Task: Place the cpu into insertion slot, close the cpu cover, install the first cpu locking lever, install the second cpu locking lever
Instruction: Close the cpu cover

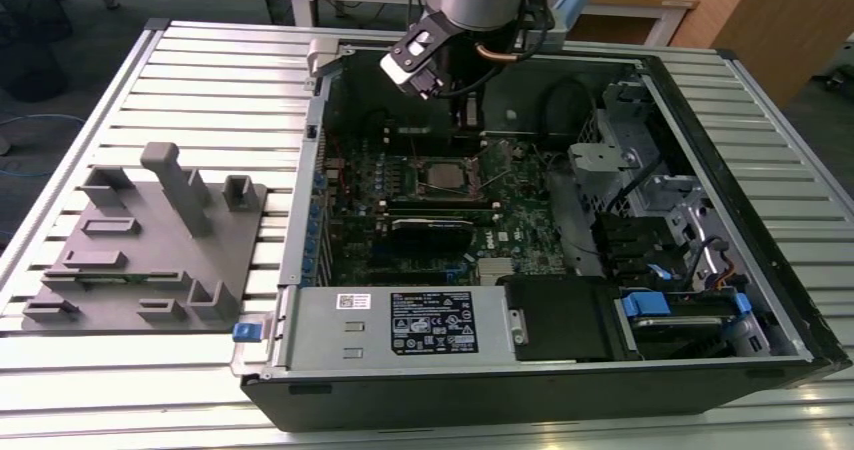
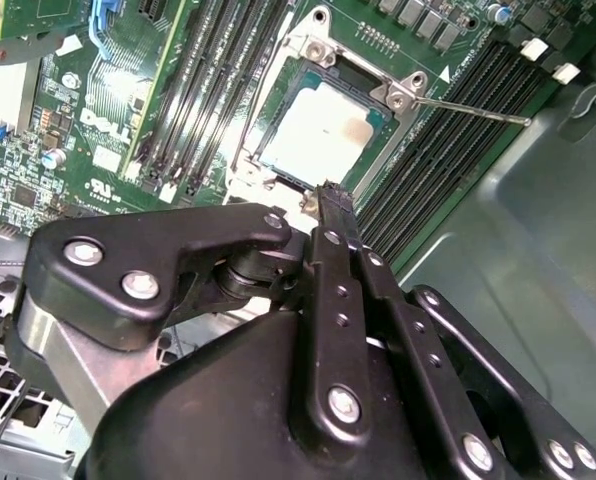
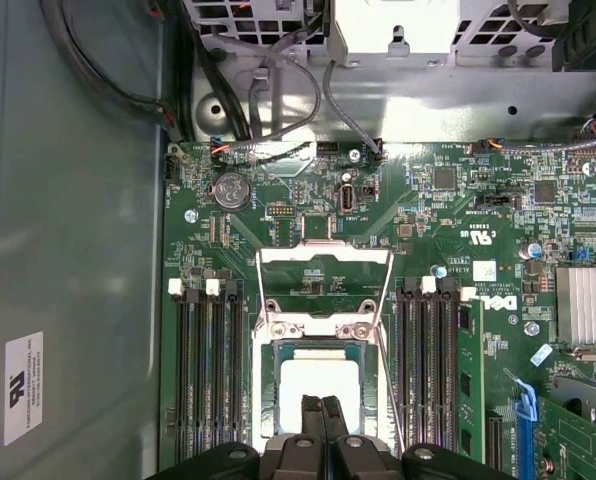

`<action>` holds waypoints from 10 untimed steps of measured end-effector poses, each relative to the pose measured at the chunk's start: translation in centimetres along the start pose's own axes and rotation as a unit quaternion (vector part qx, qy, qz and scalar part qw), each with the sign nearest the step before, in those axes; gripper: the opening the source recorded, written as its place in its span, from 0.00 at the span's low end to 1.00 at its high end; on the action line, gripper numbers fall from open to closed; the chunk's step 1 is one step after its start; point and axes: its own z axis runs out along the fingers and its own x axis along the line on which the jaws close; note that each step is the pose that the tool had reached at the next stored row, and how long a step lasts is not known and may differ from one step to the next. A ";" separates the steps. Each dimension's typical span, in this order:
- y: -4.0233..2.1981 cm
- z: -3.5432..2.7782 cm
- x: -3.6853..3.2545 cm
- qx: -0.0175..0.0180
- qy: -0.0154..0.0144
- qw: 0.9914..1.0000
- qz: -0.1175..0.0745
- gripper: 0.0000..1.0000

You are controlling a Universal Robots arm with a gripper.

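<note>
One gripper (image 3: pixel 323 404), clenched with fingers pressed together and nothing between them. Its tips sit over an edge of the cpu (image 3: pixel 319 378) in both wrist views; contact unclear. That cpu lies flat in the insertion slot (image 3: pixel 271 396), silver top up. Hinged cpu cover (image 3: pixel 324 285) is swung open, off the chip. One thin locking lever (image 2: pixel 473 110) sticks out from a slot corner over the memory slots (image 2: pixel 433 150). Exterior view: arm (image 1: pixel 474 0) reaches into the open computer case (image 1: pixel 747 170) on the slatted table (image 1: pixel 214 60); grey fixture (image 1: pixel 147 240) on the exterior view's left.
</note>
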 end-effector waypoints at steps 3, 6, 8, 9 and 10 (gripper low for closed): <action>0.29 -0.09 0.01 0.000 0.000 1.000 0.000 0.11; 0.29 -0.09 0.01 0.000 0.000 1.000 0.000 0.11; 0.29 -0.15 0.01 0.000 0.000 1.000 0.000 0.11; 0.29 -0.18 0.01 0.000 0.000 1.000 0.000 0.11; 0.29 -0.18 0.01 0.000 0.000 1.000 0.000 0.11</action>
